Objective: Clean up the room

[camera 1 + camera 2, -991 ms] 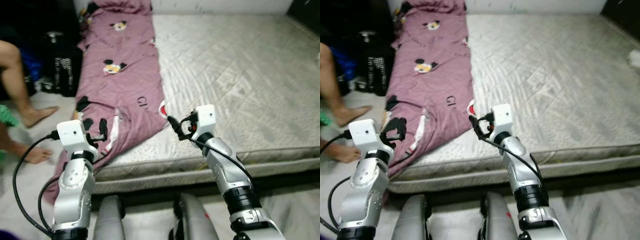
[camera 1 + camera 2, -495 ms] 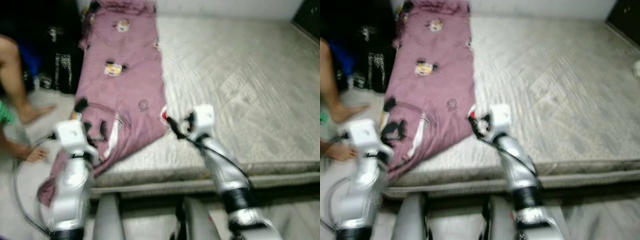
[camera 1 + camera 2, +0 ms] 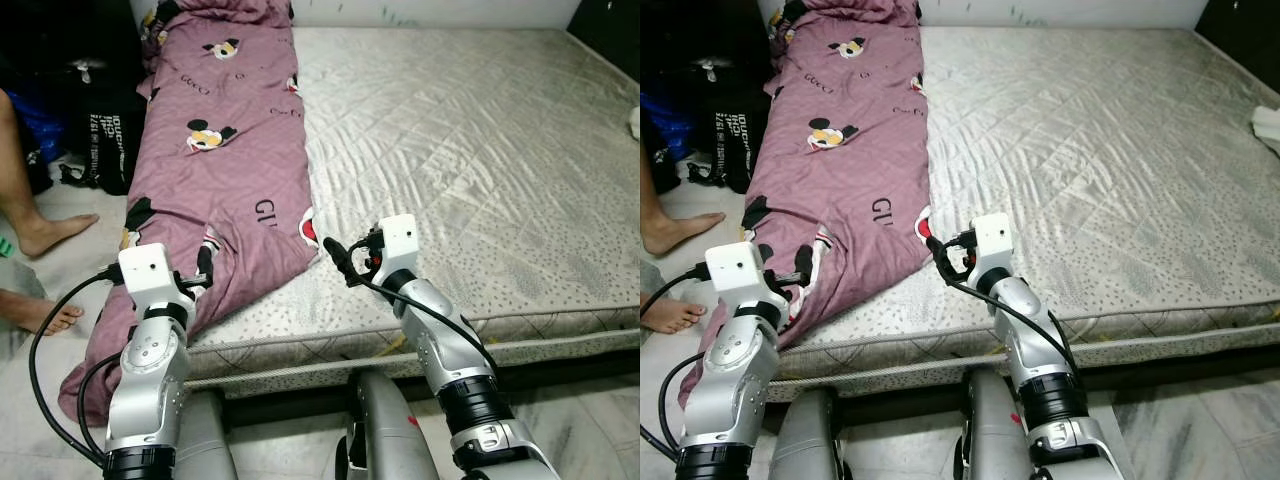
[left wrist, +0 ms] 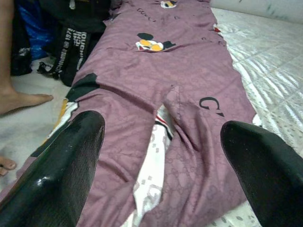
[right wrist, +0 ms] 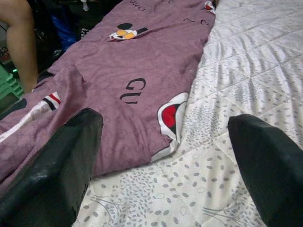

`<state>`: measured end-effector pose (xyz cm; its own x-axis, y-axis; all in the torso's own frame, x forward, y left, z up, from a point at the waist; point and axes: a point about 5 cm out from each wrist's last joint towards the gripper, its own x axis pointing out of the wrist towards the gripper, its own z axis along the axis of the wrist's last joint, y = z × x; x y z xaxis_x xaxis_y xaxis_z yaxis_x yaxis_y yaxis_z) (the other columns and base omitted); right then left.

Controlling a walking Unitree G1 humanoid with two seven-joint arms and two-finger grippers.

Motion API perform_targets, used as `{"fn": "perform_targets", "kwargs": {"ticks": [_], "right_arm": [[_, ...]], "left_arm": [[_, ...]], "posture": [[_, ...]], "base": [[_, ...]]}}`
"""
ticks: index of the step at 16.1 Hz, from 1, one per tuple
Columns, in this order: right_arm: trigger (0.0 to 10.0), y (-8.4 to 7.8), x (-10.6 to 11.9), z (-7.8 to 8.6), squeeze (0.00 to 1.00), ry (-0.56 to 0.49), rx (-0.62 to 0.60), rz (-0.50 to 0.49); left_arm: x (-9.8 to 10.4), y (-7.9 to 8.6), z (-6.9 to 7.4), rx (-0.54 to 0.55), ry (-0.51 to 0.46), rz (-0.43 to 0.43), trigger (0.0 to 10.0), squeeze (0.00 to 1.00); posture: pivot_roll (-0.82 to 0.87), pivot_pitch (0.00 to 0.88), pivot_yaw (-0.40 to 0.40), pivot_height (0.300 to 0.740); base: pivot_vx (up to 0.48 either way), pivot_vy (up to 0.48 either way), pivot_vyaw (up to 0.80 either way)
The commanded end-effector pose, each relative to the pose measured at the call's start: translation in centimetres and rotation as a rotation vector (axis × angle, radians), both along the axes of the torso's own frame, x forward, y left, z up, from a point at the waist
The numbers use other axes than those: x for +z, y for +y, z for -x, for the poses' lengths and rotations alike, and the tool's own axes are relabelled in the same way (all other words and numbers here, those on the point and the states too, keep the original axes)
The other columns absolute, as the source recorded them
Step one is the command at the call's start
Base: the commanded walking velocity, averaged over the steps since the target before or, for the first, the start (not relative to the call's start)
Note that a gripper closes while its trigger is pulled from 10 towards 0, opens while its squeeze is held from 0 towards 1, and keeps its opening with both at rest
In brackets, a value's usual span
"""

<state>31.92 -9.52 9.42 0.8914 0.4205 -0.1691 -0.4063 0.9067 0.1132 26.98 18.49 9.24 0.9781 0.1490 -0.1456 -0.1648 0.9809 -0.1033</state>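
A purple blanket (image 3: 225, 150) with cartoon mouse prints lies along the left side of the grey quilted mattress (image 3: 470, 150). Its lower end hangs off the front left corner toward the floor. My left gripper (image 3: 197, 272) is open, held just before the blanket's hanging part. In the left wrist view, the left gripper (image 4: 161, 165) has the blanket's folds between its spread fingers. My right gripper (image 3: 345, 262) is open above the mattress's front edge, beside the blanket's corner with the red and white patch (image 5: 173, 116). Neither gripper holds anything.
A person's leg (image 3: 25, 190) and a bare foot (image 3: 45, 315) are on the floor at the left. A black bag (image 3: 110, 130) stands by the bed's left side. A small white object (image 3: 633, 120) lies at the mattress's right edge.
The camera swung and blurred half a second ago and is now steady, a little closer to the bed. Both grippers keep the same open pose near the blanket's lower end.
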Motion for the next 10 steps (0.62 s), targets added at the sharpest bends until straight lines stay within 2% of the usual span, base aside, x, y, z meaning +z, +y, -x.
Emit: {"fn": "perform_targets", "kwargs": {"ticks": [1, 10], "right_arm": [[10.0, 0.02, 0.26, -0.02, 0.00, -0.006, 0.001, 0.002], [10.0, 0.02, 0.26, -0.02, 0.00, -0.006, 0.001, 0.002]], "left_arm": [[-0.06, 0.04, -0.10, 0.002, 0.009, -0.009, 10.0, 0.00], [-0.06, 0.04, -0.10, 0.002, 0.009, -0.009, 10.0, 0.00]], "posture": [[-0.08, 0.061, -0.049, 0.585], [-0.08, 0.061, -0.049, 0.585]], "base": [[0.000, 0.000, 0.00], [0.000, 0.000, 0.00]]}}
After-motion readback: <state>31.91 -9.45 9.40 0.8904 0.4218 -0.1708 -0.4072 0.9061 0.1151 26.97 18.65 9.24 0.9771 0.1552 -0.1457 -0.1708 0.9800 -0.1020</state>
